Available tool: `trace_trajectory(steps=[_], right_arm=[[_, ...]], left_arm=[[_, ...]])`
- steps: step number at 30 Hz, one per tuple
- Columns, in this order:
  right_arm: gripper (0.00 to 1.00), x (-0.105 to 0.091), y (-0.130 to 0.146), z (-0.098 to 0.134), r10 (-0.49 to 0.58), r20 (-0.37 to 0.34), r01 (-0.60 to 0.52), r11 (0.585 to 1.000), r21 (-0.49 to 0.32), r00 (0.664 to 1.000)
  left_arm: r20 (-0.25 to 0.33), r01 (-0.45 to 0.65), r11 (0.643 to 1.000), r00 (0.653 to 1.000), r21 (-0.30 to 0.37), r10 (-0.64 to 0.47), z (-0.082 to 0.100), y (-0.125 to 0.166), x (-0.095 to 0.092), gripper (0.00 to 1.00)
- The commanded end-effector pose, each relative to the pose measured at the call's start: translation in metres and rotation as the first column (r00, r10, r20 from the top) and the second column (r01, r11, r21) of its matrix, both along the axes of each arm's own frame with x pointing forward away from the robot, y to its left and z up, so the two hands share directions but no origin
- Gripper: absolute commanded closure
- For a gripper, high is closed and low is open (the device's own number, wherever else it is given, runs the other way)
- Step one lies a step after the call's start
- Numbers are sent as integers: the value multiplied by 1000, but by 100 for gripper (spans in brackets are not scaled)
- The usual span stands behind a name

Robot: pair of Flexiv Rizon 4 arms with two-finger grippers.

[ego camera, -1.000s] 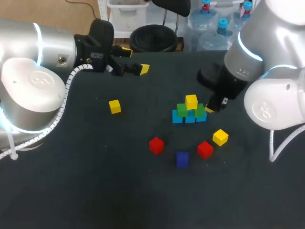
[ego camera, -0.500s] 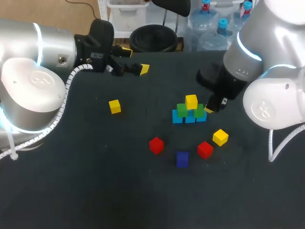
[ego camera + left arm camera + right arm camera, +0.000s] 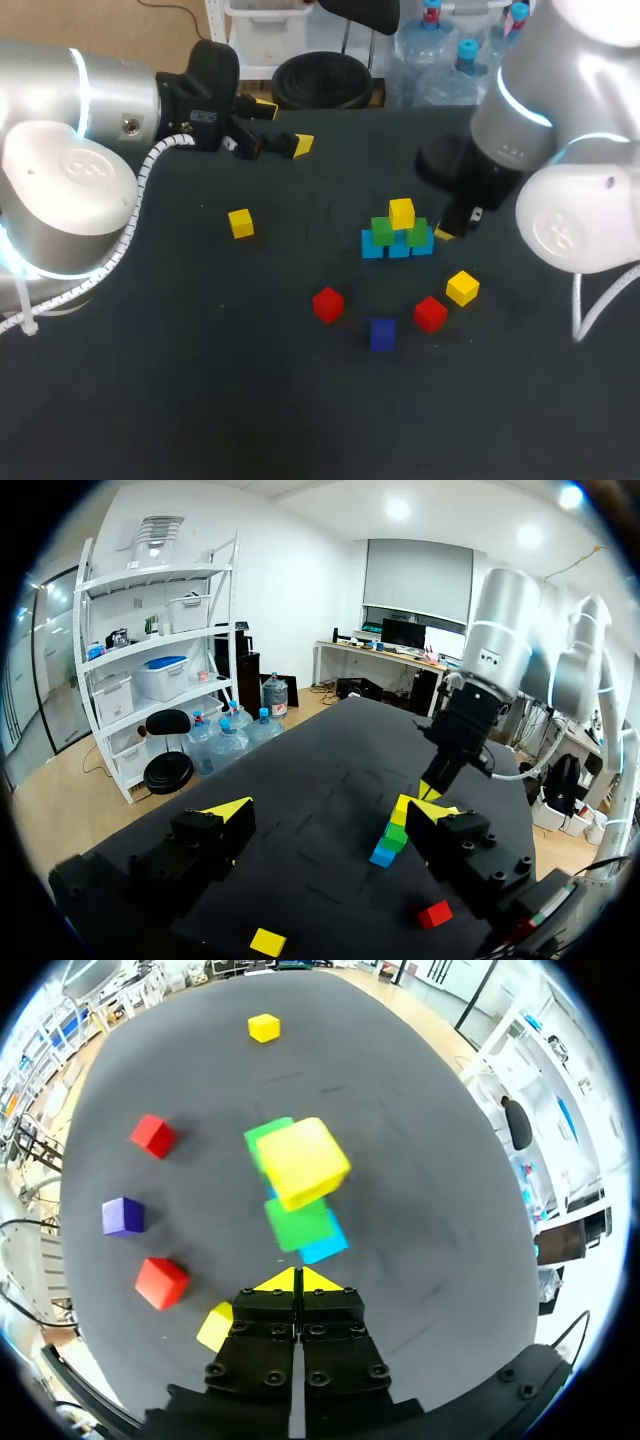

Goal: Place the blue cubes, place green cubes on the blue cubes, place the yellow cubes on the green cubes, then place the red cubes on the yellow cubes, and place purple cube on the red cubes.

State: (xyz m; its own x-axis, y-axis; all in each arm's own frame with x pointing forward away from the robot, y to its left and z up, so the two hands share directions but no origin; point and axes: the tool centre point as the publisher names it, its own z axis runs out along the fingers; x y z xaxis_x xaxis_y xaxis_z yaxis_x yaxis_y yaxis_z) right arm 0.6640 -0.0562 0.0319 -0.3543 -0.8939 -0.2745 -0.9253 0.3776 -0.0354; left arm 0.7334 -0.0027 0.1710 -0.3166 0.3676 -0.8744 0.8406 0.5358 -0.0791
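Note:
A small pyramid stands right of the table's middle: a row of blue cubes, two green cubes on them, and one yellow cube on top. My right gripper is shut and empty, just right of the pile; in its wrist view the top yellow cube lies ahead of the gripper. Loose on the table are a yellow cube, another yellow cube, two red cubes and a purple cube. My left gripper is open and empty, high at the far left.
In the left wrist view, the pile lies ahead of the open gripper, with a red cube and a yellow cube nearer. The black table has free room at the front and left.
My right arm has edged slightly to the right, away from the pile. The cubes and the left arm have not moved.

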Motion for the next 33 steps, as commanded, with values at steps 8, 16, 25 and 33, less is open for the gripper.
trace_trajectory(steps=[8,16,25,33], right_arm=[[100,-18,8,3,29,-38,-28,999,23,999],[100,-13,18,-6,59,-41,-57,997,47,997],[100,-12,23,-7,68,-57,-64,996,63,996],[100,-14,24,-8,67,-82,-60,995,82,994]], left_arm=[[5,1,1000,1000,-6,-1,-1,1,0,0],[5,1,1000,1000,-6,-1,-1,1,0,0],[5,1,1000,1000,-6,-1,-1,1,0,0],[5,1,1000,1000,-6,-1,-1,1,0,0]])
